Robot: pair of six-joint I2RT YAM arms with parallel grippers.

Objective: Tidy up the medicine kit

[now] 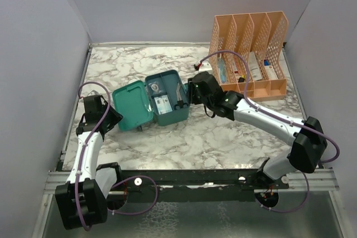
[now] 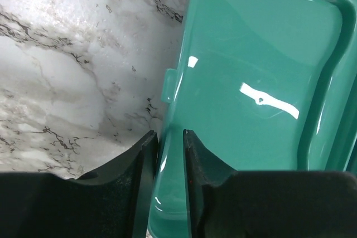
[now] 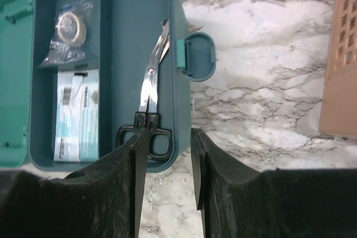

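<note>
Left end effector [image 2: 170, 135] clamps medicine kit [image 1: 134, 106] (lid open); right end effector [image 3: 169, 133] apart.

top external: high on the near side of medicine kit [image 1: 149, 102], facing down | left wrist: tight on its lid [image 2: 251, 82] | right wrist: close above its tray [image 3: 125, 37] (all share kit)

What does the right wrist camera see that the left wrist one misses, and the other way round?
Right wrist only: the open kit holding scissors, a wrapped roll and a packet, plus its latch, an edge of the organizer, and the right gripper, open above.
Left wrist only: the left gripper pinching the rim of the lid, whose glossy face fills the view.
Both: the lid, just a sliver on the right wrist, and the marble table.
</note>
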